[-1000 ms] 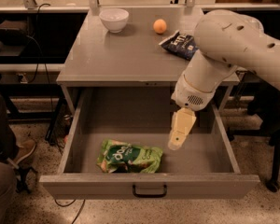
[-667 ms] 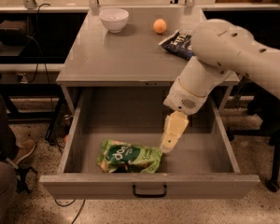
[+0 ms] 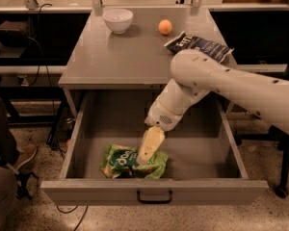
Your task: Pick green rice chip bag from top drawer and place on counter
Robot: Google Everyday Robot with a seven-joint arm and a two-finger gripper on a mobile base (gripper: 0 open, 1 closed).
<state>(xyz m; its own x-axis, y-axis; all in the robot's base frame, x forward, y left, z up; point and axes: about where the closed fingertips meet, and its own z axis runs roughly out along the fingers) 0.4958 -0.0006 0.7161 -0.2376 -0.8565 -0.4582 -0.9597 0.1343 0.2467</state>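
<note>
The green rice chip bag (image 3: 123, 161) lies crinkled on the floor of the open top drawer (image 3: 154, 190), near its front and left of centre. My gripper (image 3: 148, 150) reaches down into the drawer from the right, and its cream tip is right over the bag's right half. The white arm crosses above the drawer's back right. The grey counter (image 3: 120, 52) lies behind the drawer.
On the counter stand a white bowl (image 3: 118, 19) at the back left, an orange (image 3: 165, 27) at the back middle and a dark blue chip bag (image 3: 200, 44) at the right edge. A person's leg and shoe (image 3: 9, 155) are at the left.
My gripper has moved left and down inside the drawer, from beside the bag's right end to over the bag. The bag has not moved.
</note>
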